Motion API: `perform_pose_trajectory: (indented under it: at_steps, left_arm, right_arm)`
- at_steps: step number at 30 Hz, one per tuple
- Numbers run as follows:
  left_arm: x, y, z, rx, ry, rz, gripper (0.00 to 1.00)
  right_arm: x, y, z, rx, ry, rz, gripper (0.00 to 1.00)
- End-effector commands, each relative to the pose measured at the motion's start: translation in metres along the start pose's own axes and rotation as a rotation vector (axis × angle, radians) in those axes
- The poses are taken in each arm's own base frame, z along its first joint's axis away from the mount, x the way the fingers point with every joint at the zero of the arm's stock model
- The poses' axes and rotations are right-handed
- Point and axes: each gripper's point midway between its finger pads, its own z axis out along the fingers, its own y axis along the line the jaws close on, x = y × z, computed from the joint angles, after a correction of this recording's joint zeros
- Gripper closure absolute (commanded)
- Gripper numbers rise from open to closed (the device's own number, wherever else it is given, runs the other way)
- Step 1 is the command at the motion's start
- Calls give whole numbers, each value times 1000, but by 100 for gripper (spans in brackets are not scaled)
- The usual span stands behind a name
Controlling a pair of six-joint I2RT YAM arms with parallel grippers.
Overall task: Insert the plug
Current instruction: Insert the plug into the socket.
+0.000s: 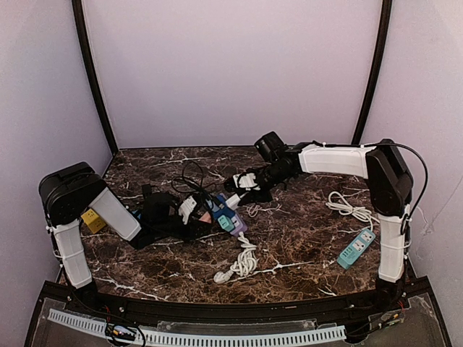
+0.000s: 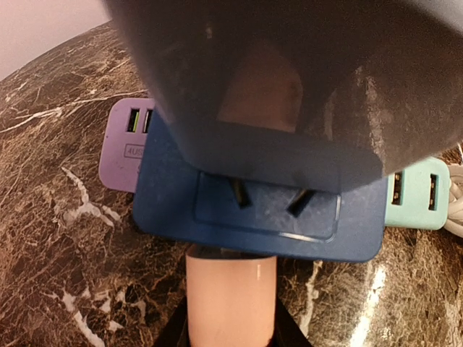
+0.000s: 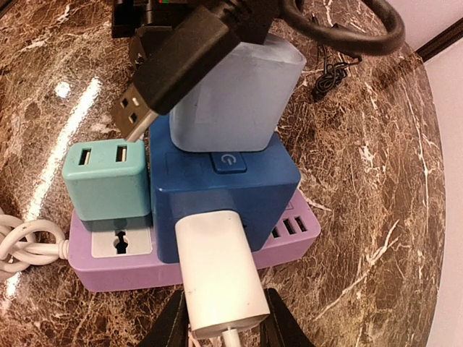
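A white plug (image 3: 217,267) sits between the fingers of my right gripper (image 3: 224,322), which is shut on it. Its front end rests against the side face of a blue cube socket (image 3: 217,191), and no prongs show. The cube stands on a purple power strip (image 3: 108,271), with a light blue adapter (image 3: 231,94) on top and a teal USB adapter (image 3: 108,177) beside it. From the opposite side my left gripper (image 2: 231,329) is shut on a pink adapter (image 2: 231,296). That adapter's far end disappears behind the cube (image 2: 260,210). In the top view both grippers (image 1: 189,210) (image 1: 244,181) meet at the cube (image 1: 221,212).
A black USB plug (image 3: 170,69) on a thick cable hangs over the light blue adapter. A coiled white cable (image 1: 242,262) lies in front of the strip. A teal power strip (image 1: 356,247) and its white cord (image 1: 351,206) lie at the right. A yellow block (image 1: 92,219) sits at the left.
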Motion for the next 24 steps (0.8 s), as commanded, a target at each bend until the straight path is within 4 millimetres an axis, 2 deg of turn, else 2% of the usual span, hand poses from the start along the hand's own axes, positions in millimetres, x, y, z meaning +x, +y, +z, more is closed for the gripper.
perform_pose_trajectory:
  at_steps: [1, 7, 9, 10, 11, 12, 13, 14, 16, 19, 24]
  left_arm:
    - [-87, -24, 4, 79, -269, 58, 99]
    - [-103, -26, -10, 72, -332, 163, 99]
    - [-105, -28, -14, 95, -323, 169, 99]
    - [-114, -32, -17, 122, -336, 182, 99]
    - [-109, -34, -16, 144, -301, 175, 99]
    - [-119, -40, -20, 177, -315, 204, 99]
    - [-112, -42, -18, 197, -274, 198, 99]
    - [-118, -45, -19, 213, -276, 223, 99]
    - [-113, -45, -17, 229, -222, 236, 99]
    - [-102, -45, -17, 260, -138, 245, 99]
    - [-106, -56, -22, 332, -138, 295, 99]
  right_arm:
    - [-83, 47, 44, -138, -252, -108, 100]
    - [-34, 50, 52, -138, -138, 21, 100]
    - [-26, 52, 54, -137, -109, 30, 100]
    - [-24, 53, 55, -139, -103, 35, 100]
    - [-23, 54, 56, -140, -100, 41, 100]
    - [-22, 54, 58, -141, -96, 46, 100]
    - [-21, 55, 59, -141, -89, 50, 100]
    - [-20, 55, 59, -140, -84, 52, 100]
    - [-19, 57, 60, -141, -77, 47, 100]
    - [-25, 64, 55, -150, -116, 8, 100]
    - [-36, 68, 49, -177, -204, -45, 100]
